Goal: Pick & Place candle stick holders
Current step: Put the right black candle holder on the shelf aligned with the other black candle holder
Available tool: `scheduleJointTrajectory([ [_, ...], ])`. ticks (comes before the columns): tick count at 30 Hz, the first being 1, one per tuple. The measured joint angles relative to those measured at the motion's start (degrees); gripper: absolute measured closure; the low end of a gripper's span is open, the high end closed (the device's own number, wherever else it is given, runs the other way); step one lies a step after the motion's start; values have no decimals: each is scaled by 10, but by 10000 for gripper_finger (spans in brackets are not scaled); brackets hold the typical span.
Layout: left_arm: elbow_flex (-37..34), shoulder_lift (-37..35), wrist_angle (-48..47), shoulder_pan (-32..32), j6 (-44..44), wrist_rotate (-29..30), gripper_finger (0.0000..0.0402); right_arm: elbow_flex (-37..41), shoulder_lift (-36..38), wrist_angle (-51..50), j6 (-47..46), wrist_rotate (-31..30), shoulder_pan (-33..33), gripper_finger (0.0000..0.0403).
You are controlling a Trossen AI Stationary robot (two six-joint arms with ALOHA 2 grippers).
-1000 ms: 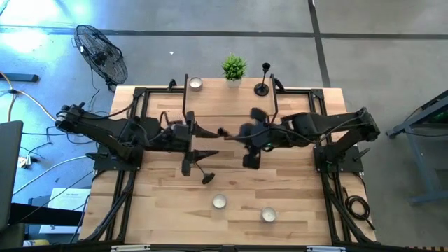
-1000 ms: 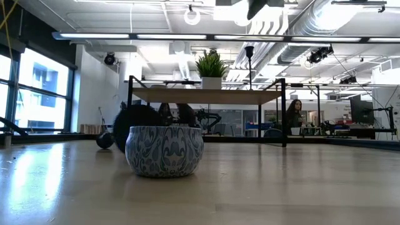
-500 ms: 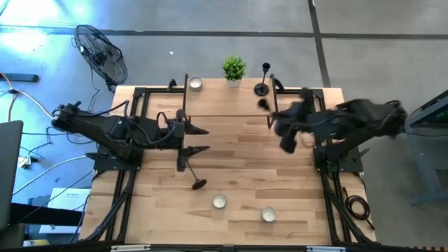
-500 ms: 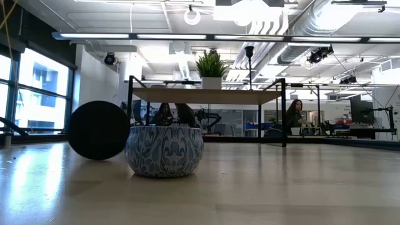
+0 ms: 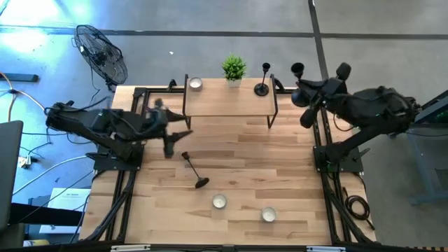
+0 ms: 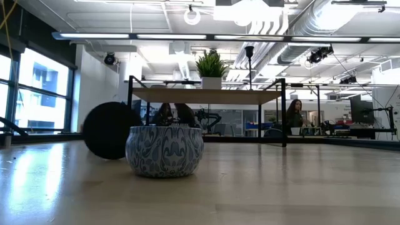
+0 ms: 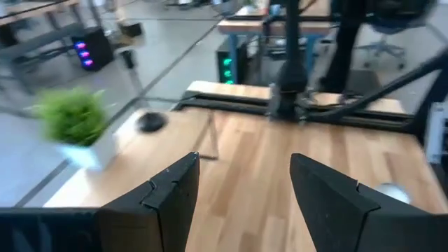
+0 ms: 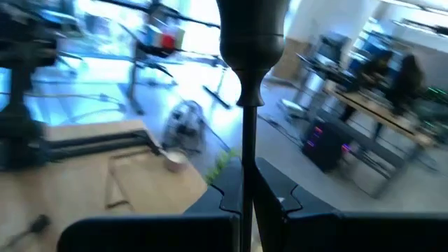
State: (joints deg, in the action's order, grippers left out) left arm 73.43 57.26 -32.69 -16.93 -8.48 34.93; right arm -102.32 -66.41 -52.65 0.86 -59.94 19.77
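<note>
One black candle stick holder [image 5: 193,169] lies on its side on the table; its round base [image 6: 107,130] shows behind a patterned tealight tin [image 6: 164,151]. A second [image 5: 262,82] stands upright on the raised shelf [image 5: 227,105] beside the green plant [image 5: 234,68]. My right gripper [image 5: 308,94] has a third holder [image 8: 250,42] and is shut on it, high up past the shelf's right end. At the table's left, my left gripper [image 7: 241,199] stands open with nothing between its fingers. My right gripper pinches the holder's thin stem [image 8: 246,143] between its two fingers, some way below the cup [image 8: 252,28]. The fingers [image 8: 276,192] lie nearly level and across the stem. The holder is lifted clear of the table and shelf.
White tealights sit on the shelf's left end [image 5: 195,83] and near the table's front edge [image 5: 219,201] [image 5: 269,214]. A fan [image 5: 102,54] stands off the far left corner. Black frame rails run along both table sides.
My right gripper has risen from the table's middle and swung toward the right and far edge with its holder, tipping from downward to nearly level. My left gripper has drawn back toward the left edge and tipped up. The lying holder has rolled a little on the table.
</note>
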Motion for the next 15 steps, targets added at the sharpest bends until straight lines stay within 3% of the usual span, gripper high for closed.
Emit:
scheduleJointTrajectory([
  [9, 0, -65, -36, 0, -4, 103, 183, 6, 4, 134, 130, 139, -13, 398],
  [15, 0, -87, -92, 0, -6, 125, 183, 129, 27, 358, 183, 266, -58, 398],
])
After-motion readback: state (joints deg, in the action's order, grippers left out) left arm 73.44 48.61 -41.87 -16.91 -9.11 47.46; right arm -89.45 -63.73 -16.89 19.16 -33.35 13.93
